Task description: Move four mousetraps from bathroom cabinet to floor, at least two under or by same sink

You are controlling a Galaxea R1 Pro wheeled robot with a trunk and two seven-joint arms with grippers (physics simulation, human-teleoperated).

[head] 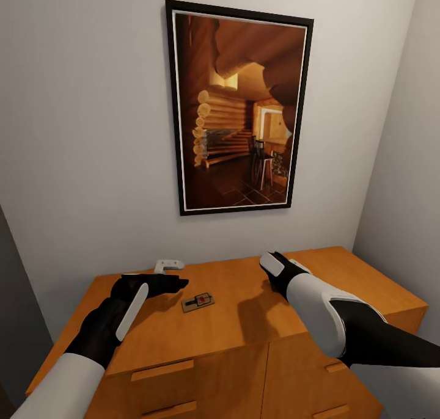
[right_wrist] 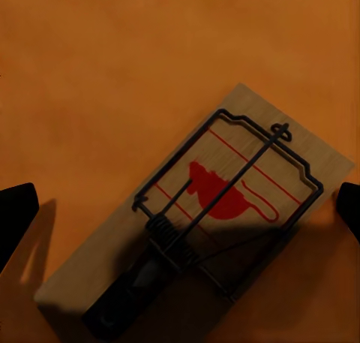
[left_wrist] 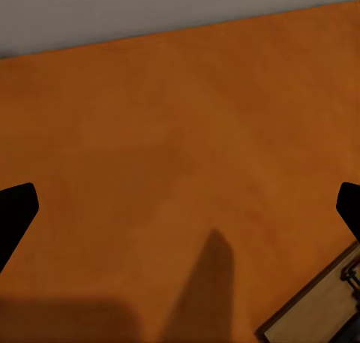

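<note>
Right tool (right_wrist: pixel 180 208): fingers spread, empty, above trap (right_wrist: pixel 217 200) on cabinet (head: pixel 244 284) surface | left tool (left_wrist: pixel 180 208): spread, empty, a trap beside it | trap: likely light, stiff; grip board's long edges, clear of spring.

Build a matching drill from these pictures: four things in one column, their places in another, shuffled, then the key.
Things
1. tan wooden mousetrap with a red mouse print
2. black-framed log-cabin picture
3. left gripper
4. small white plastic gripper part

Places
A. hanging on the wall above the orange-brown wooden cabinet
B. on the far side of the left gripper
C. lying flat mid cabinet top, between the two arms
D. hovering open just left of the mousetrap

Pairs: 1-C, 2-A, 3-D, 4-B
</note>
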